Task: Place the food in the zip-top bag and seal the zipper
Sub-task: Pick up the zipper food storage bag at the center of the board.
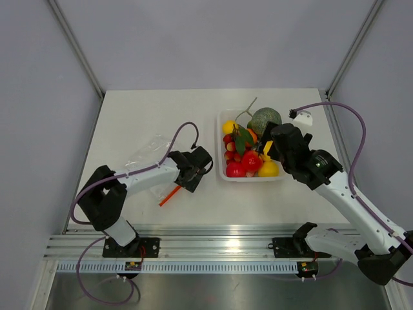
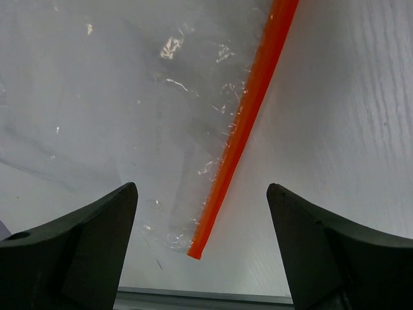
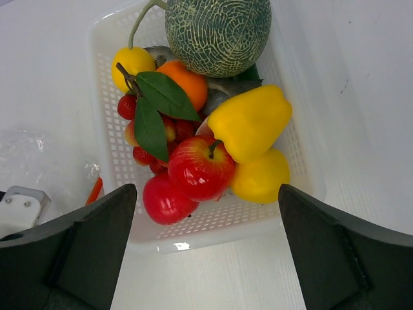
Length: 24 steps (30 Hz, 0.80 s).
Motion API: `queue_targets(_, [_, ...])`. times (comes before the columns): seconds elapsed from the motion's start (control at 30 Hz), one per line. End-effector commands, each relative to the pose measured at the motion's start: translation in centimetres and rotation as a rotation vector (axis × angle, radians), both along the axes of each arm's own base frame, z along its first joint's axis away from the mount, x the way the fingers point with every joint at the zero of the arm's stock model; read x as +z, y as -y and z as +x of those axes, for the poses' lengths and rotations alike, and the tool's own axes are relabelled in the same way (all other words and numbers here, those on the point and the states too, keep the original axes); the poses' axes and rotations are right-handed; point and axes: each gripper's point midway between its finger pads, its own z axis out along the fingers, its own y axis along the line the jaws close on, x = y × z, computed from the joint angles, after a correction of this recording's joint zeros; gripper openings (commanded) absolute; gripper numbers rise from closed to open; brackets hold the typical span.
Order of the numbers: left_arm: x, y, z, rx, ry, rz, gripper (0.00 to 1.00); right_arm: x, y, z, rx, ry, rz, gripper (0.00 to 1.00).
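Here the left claw [image 2: 200, 194] gapes wide and empty over the zip-top bag [image 2: 122, 97] flat on the counter [image 2: 352, 97], the zipper [image 2: 248, 103] running between its fingers [image 2: 77, 248]. The right claw [image 3: 208, 190], equally wide and empty, hovers above the food [image 3: 201, 169] in a white tray [image 3: 106, 97].

Legible text, brands, numbers: none.
Small stickers [image 1: 133, 265] below the arm bases [image 1: 139, 247], beside the rail [image 1: 219, 247]: too small to read.

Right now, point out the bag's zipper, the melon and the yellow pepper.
zipper [image 2: 244, 129], left wrist view, middle of strip.
melon [image 3: 218, 32], right wrist view, netted rind.
yellow pepper [image 3: 248, 123], right wrist view, broad side.
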Motion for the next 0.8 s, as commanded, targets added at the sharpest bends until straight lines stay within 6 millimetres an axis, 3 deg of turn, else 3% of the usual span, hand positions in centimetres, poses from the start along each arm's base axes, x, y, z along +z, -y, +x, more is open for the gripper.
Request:
queue_targets(0.0, [-0.8, 0.1, -0.7, -0.038, -0.027, 0.033, 0.86, 0.4, 0.0, 0.4, -0.002, 0.018, -0.022, 0.99])
queue_targets(0.3, [-2.6, -0.6, 0.5, -0.026, -0.004, 0.131, 0.78, -0.1, -0.8, 0.8, 0.018, 0.013, -0.002, 0.99])
queue_targets(0.57, [-2.1, -1.3, 1.2, 0.002, 0.052, 0.151, 0.69, -0.7, -1.0, 0.7, 0.024, 0.001, 0.002, 1.0])
queue_targets(0.77, [-1.8, -1.2, 1.6, 0.005, 0.073, 0.149, 0.55, -0.7, -1.7, 0.8, 0.048, -0.001, 0.026, 0.99])
